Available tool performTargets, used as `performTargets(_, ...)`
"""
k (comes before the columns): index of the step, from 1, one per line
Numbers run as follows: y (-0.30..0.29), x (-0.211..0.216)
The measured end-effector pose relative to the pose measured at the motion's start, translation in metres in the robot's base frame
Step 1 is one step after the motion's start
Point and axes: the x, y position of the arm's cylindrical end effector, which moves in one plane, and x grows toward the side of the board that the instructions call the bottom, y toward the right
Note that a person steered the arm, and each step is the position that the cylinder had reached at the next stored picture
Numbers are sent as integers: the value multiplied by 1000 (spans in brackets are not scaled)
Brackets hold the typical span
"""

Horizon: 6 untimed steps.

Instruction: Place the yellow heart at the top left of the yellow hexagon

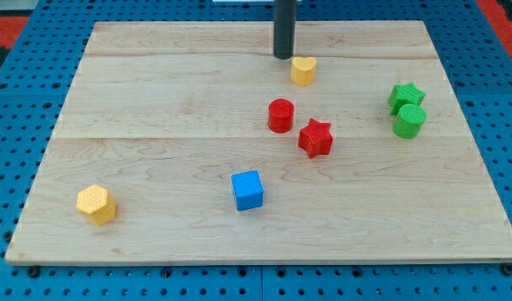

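Note:
The yellow heart (303,71) lies near the view's top, a little right of centre. The yellow hexagon (96,204) sits far away at the view's bottom left. My tip (284,55) rests on the board just to the upper left of the yellow heart, very close to it; I cannot tell whether it touches.
A red cylinder (280,115) and a red star (315,138) sit below the heart. A blue cube (248,190) lies at bottom centre. A green star (405,96) and a green cylinder (409,120) touch at the right. The wooden board (156,84) lies on a blue pegboard.

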Motion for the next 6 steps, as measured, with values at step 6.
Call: performTargets(6, -196, 18)
